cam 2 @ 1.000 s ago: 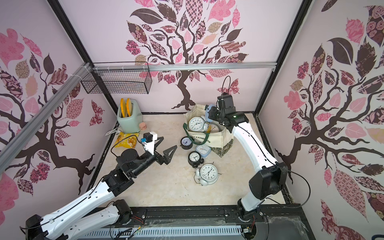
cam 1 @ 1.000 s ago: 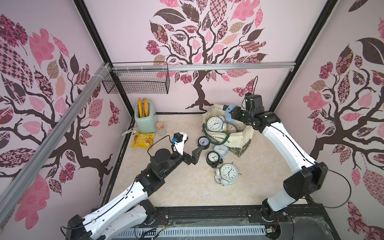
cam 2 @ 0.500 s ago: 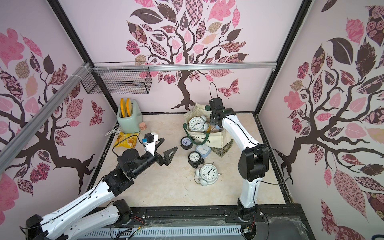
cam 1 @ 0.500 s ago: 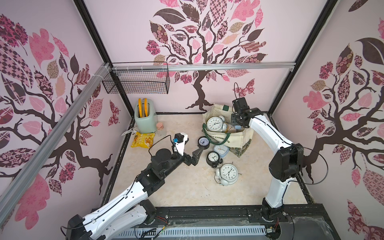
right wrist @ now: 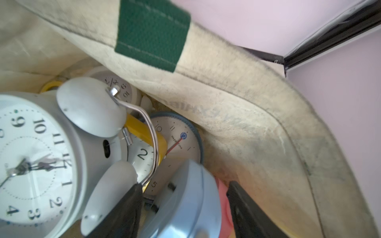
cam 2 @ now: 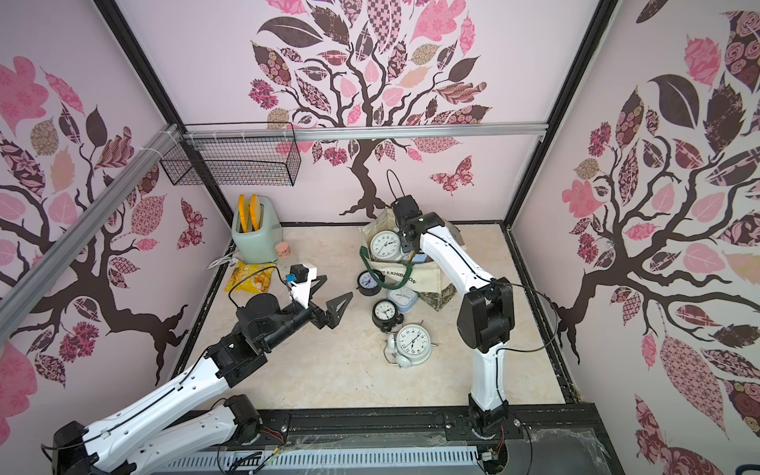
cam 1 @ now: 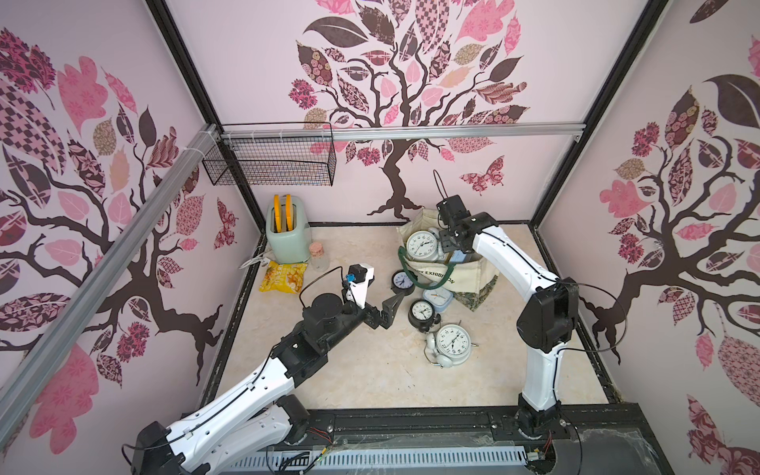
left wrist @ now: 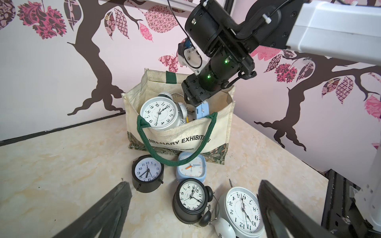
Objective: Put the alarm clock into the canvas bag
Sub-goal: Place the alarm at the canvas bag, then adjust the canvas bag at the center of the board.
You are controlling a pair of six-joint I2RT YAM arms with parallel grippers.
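Observation:
The cream canvas bag (cam 1: 446, 279) (cam 2: 411, 279) (left wrist: 185, 136) stands open at the back of the table, with several alarm clocks inside. A big white twin-bell clock (cam 1: 420, 246) (right wrist: 37, 156) leans at its mouth. My right gripper (right wrist: 184, 185) reaches down into the bag. Its jaws stand open on either side of a light blue alarm clock (right wrist: 185, 206) (left wrist: 203, 110), with gaps showing. My left gripper (left wrist: 192, 184) (cam 2: 333, 290) hovers open and empty above the table, left of the loose clocks.
Several clocks lie in front of the bag: a black one (cam 1: 401, 281), a light blue square one (cam 1: 438, 297), a black twin-bell (cam 1: 422, 312) and a white twin-bell (cam 1: 450, 343). A green toaster (cam 1: 286, 234), small jar (cam 1: 316, 253) and yellow snack bag (cam 1: 283, 277) sit back left.
My right wrist has swung left and dipped into the bag, and its jaws have widened off the light blue clock. The left arm has not moved.

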